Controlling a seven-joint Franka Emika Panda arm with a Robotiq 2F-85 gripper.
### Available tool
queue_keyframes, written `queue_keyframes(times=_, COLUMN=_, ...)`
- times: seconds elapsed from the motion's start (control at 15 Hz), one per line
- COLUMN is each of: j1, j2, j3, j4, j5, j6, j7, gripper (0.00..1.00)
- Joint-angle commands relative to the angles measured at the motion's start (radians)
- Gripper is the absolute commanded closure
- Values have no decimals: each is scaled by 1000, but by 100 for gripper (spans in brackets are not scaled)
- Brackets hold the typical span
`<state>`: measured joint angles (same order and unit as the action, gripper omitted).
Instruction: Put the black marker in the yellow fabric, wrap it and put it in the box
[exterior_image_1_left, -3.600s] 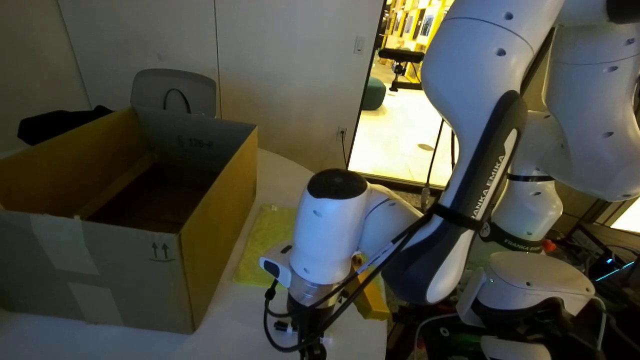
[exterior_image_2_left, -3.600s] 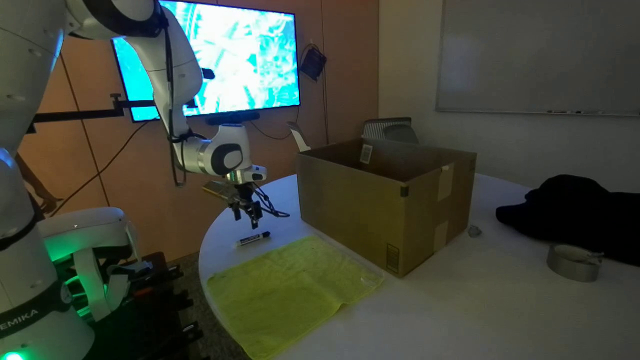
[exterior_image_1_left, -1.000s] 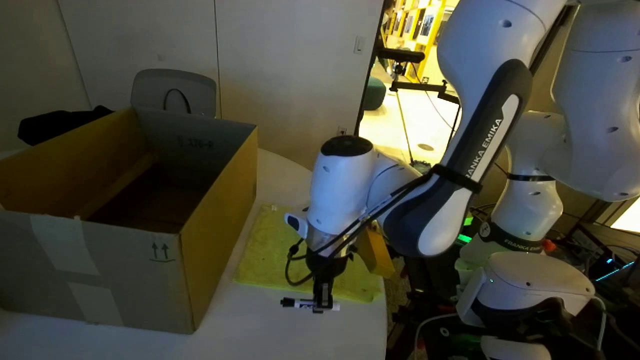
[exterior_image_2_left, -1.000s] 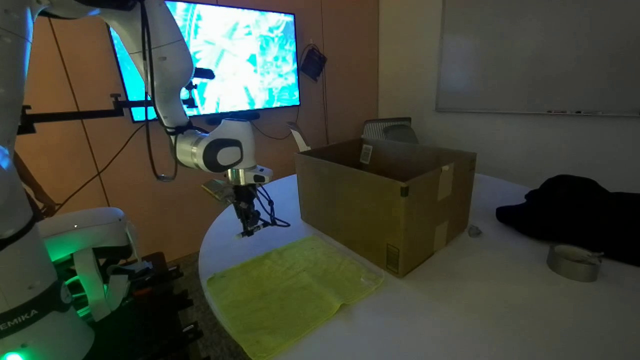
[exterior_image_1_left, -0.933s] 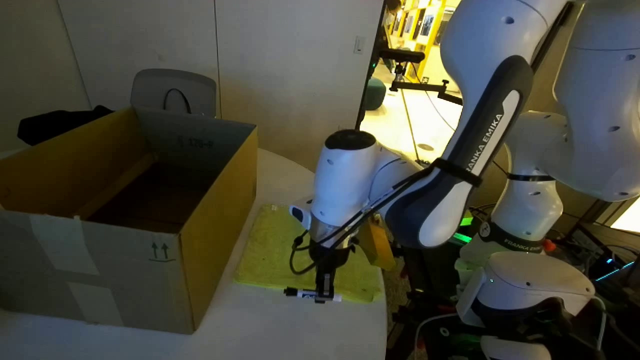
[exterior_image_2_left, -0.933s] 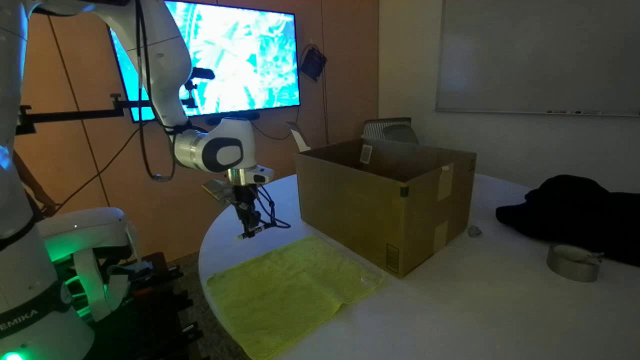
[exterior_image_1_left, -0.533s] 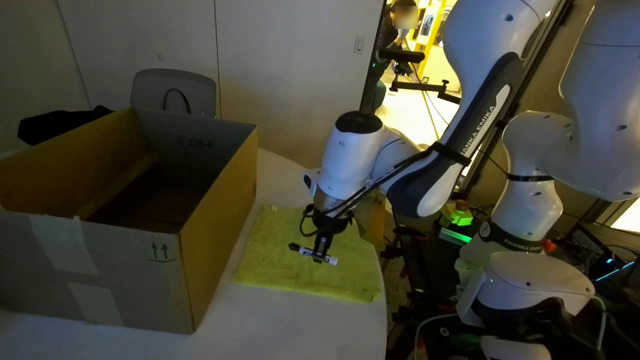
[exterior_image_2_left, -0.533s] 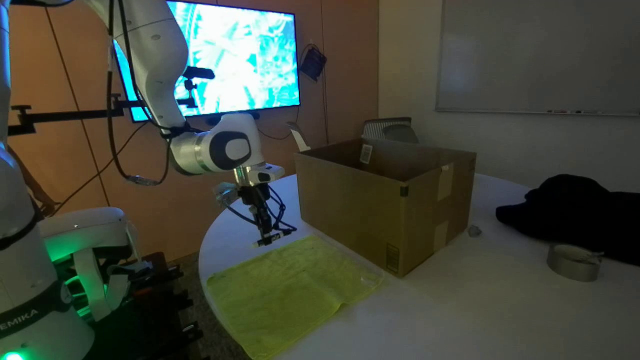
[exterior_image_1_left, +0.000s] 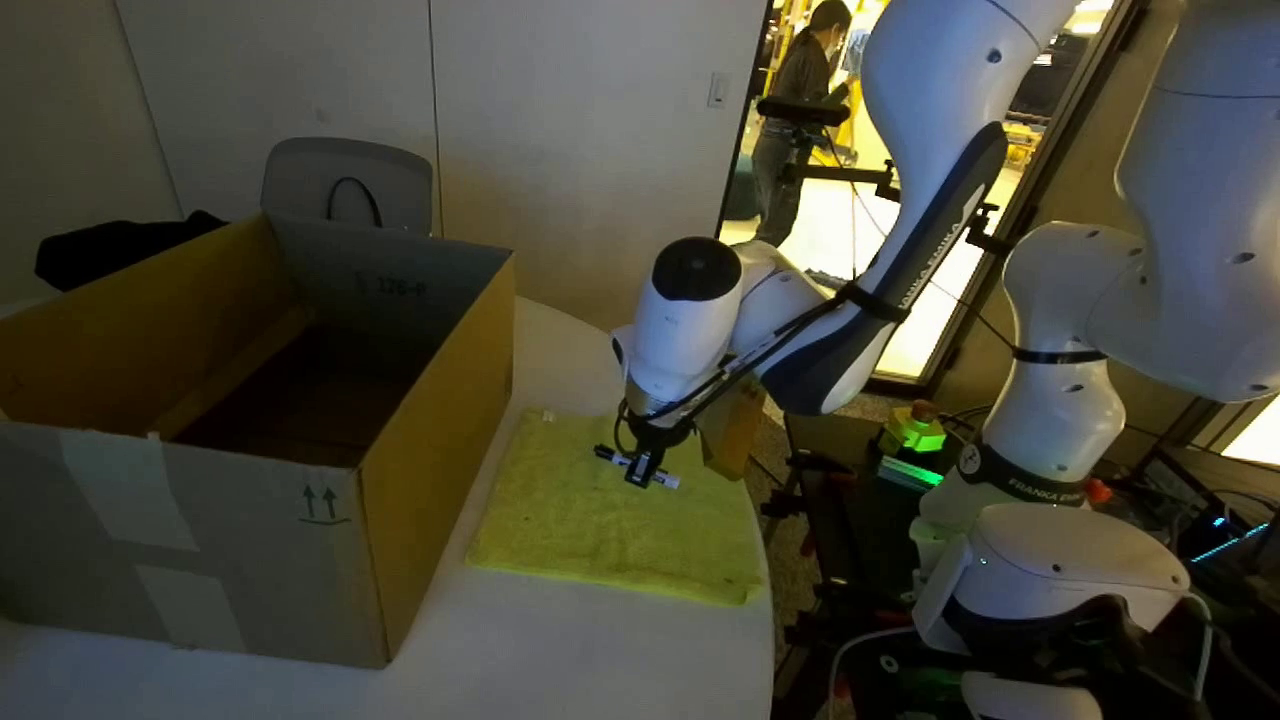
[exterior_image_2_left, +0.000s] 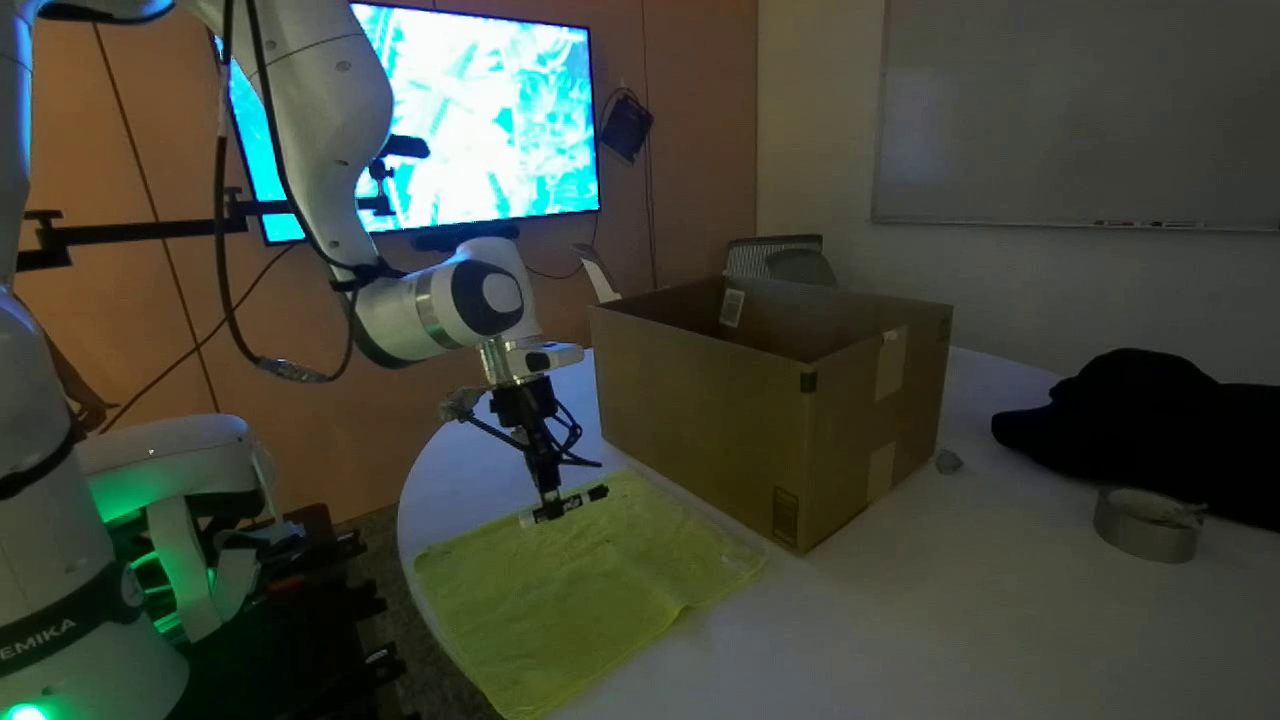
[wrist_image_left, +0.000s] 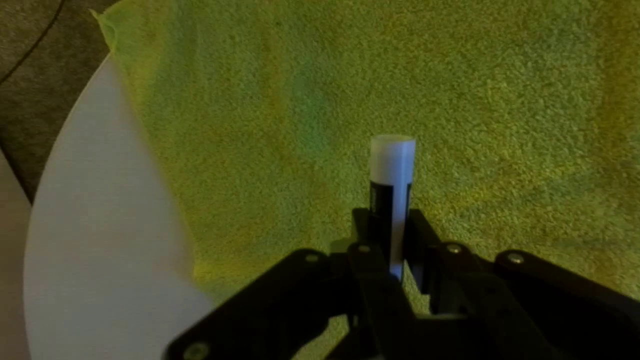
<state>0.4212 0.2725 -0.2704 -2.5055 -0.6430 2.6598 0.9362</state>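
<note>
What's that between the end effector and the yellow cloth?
A marker, gripped by the end effector over the yellow cloth, as the wrist view and both exterior views show. Whether it touches the cloth, I can't tell.

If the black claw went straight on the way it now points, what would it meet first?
Probably the yellow-green fabric cloth beneath it, though the slim black-and-white marker gripped in the claw may touch first. Any gap there is hard to judge.
</note>
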Motion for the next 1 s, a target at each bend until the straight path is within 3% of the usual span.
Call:
queue_keyframes(times=0.0, j1=-54, j2=69, j3=73, j4=60, j5=-47, j6=-79, j7=65, gripper=87)
queue_keyframes(times=0.33, j1=-94, j2=151, j3=124, j4=95, j5=-20, j6=-123, j7=63, gripper=85)
queue_keyframes(times=0.4, j1=-99, j2=163, j3=128, j4=99, j5=-17, j6=-124, j7=62, gripper=80)
queue_keyframes(times=0.47, j1=-103, j2=172, j3=131, j4=100, j5=-13, j6=-125, j7=59, gripper=55)
queue_keyframes(times=0.6, j1=-106, j2=182, j3=131, j4=101, j5=-12, j6=-123, j7=64, gripper=50)
queue_keyframes(times=0.93, j1=-82, j2=121, j3=125, j4=77, j5=-42, j6=-132, j7=104, gripper=12)
